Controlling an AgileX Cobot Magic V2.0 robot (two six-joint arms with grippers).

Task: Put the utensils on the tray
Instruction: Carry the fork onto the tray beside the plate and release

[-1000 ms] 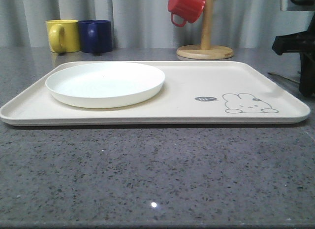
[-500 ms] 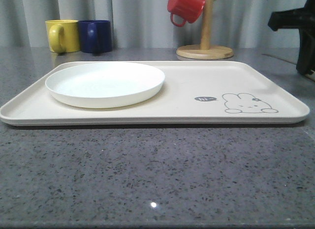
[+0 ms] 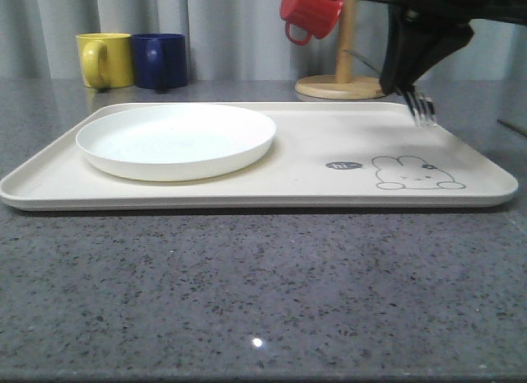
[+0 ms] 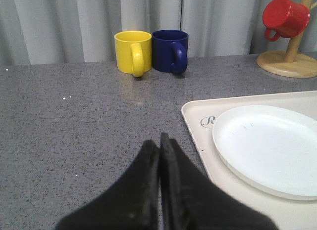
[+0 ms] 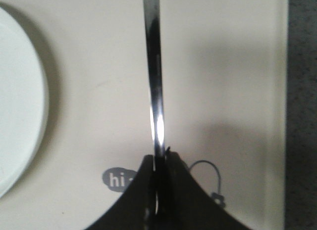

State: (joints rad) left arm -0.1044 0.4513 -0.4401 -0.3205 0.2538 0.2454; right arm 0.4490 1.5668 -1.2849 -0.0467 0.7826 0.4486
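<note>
My right gripper [image 3: 409, 85], clamped on a fork [image 3: 422, 109], has swung in over the tray [image 3: 313, 193] toward nine o'clock, ready to lower; my left gripper [image 4: 159, 146] rests closed and empty.

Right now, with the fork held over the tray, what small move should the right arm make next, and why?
Probably lower it. The right gripper is shut on the fork, whose tines hang above the tray, over bare surface between the plate and the rabbit drawing. So a short descent, then release.
</note>
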